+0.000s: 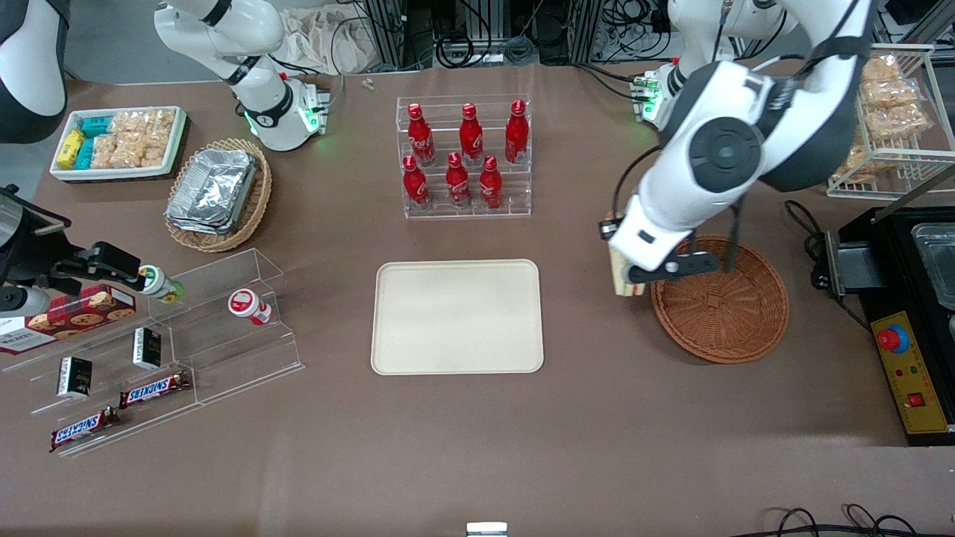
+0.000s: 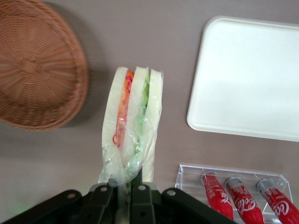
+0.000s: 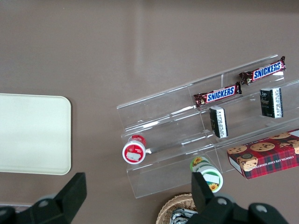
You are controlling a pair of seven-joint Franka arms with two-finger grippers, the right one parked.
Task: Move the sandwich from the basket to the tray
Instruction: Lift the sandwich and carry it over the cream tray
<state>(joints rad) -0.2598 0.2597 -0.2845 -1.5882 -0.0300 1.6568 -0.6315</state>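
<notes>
My left gripper (image 1: 630, 280) is shut on the sandwich (image 2: 133, 126), a clear-wrapped wedge of white bread with orange and green filling, pinched at its wrapped end. It hangs above the table between the reddish-brown wicker basket (image 1: 721, 300) and the cream tray (image 1: 457, 315). In the front view only a sliver of the sandwich (image 1: 618, 274) shows beside the arm, at the basket's rim nearest the tray. The wrist view shows the basket (image 2: 37, 65) with nothing in it and the tray (image 2: 247, 77) bare.
A clear rack of red cola bottles (image 1: 462, 156) stands farther from the front camera than the tray. A tan wicker basket with foil containers (image 1: 216, 195), a white snack bin (image 1: 119, 142) and a clear snack shelf (image 1: 164, 350) lie toward the parked arm's end. A black appliance (image 1: 906, 313) is beside the basket.
</notes>
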